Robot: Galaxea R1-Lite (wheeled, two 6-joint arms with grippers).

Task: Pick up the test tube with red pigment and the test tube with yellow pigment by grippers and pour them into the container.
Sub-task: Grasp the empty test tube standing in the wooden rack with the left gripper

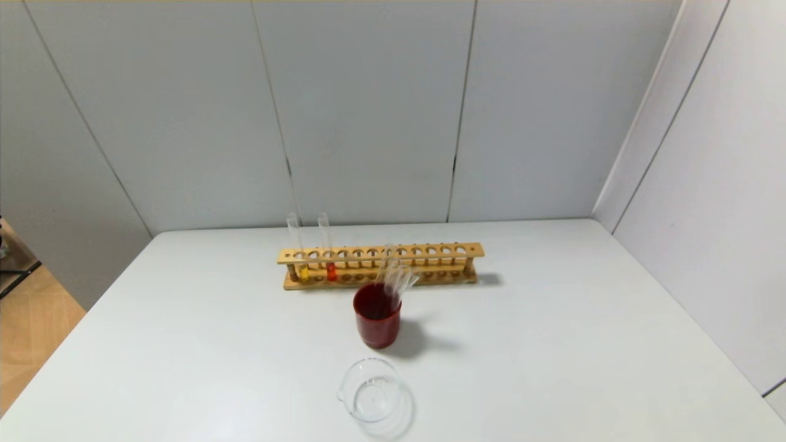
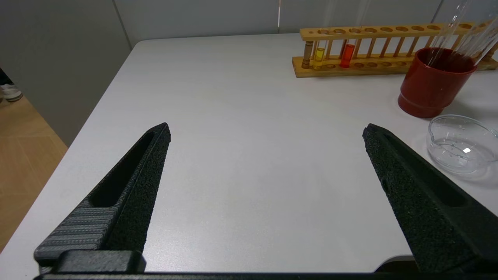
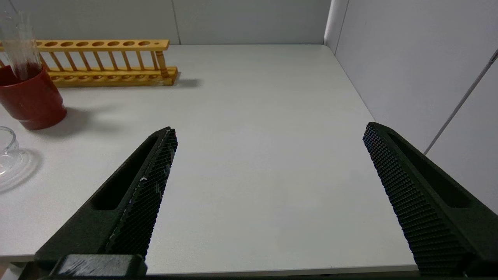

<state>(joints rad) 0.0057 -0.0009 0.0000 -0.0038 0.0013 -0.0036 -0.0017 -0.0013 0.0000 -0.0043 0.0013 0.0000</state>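
Both grippers sit out of the head view, raised well above the table at the table's (image 1: 552, 344) near edge: left gripper (image 2: 266, 130) and right gripper (image 3: 270, 130) w/ jaws spread wide, holding nothing. Wooden rack (image 1: 381, 265) at back holds the yellow tube (image 1: 296, 248) and red tube (image 1: 326, 245) upright at its left end. Red cup (image 1: 376, 322) holds clear tubes (image 1: 398, 279), count hard to make out. Container (image 1: 370, 390) nearest, apparently empty.

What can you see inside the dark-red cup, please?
Several colourless clear tubes lean out of the dark-red cup. Its opaque wall hides their lower ends and anything at the bottom.
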